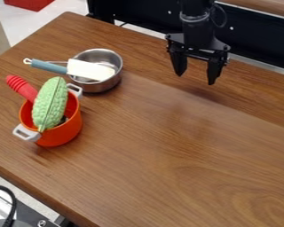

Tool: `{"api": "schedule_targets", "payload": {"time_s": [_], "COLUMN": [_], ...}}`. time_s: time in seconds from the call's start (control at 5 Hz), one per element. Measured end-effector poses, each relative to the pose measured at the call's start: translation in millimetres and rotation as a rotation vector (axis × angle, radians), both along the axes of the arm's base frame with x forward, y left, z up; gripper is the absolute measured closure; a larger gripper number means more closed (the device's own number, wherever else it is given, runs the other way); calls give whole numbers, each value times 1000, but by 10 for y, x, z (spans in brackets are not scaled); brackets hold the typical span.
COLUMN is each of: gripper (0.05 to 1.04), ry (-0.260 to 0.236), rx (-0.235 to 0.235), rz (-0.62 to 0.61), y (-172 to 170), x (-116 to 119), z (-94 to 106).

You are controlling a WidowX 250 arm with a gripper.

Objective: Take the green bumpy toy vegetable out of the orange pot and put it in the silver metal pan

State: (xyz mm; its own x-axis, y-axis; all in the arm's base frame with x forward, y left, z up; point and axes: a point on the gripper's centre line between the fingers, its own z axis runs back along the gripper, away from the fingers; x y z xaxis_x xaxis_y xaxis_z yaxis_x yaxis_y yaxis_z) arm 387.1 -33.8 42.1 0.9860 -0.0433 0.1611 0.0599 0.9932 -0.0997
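Hanging over the far part of the surface [198, 155], my gripper [195, 79] is open, fingers spread apart and pointing down. Nearest thing to it is the metal pot [103, 86], well apart, over on the left in my view. White-bladed spatula [88, 69] lies across that pot, blade over the opening, blue-gray handle sticking out past the rim. Just beside, closer to the camera, I see an orange pot [64, 135] with pale side handles. Green bumpy toy vegetable [49, 104] stands tilted in it, poking above the rim, next to a red ribbed handle [20, 86] leaning outward.
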Motion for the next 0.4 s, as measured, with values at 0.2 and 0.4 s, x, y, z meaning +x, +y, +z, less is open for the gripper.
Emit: {"api": "schedule_targets", "payload": {"time_s": [0.2,0.4], "gripper": [87,87], "ry": [43,72], "rx": [-4,-21], "rz": [4,16], "y": [-5,51], "x": [-65,-201], "z": [-136,-136]}}
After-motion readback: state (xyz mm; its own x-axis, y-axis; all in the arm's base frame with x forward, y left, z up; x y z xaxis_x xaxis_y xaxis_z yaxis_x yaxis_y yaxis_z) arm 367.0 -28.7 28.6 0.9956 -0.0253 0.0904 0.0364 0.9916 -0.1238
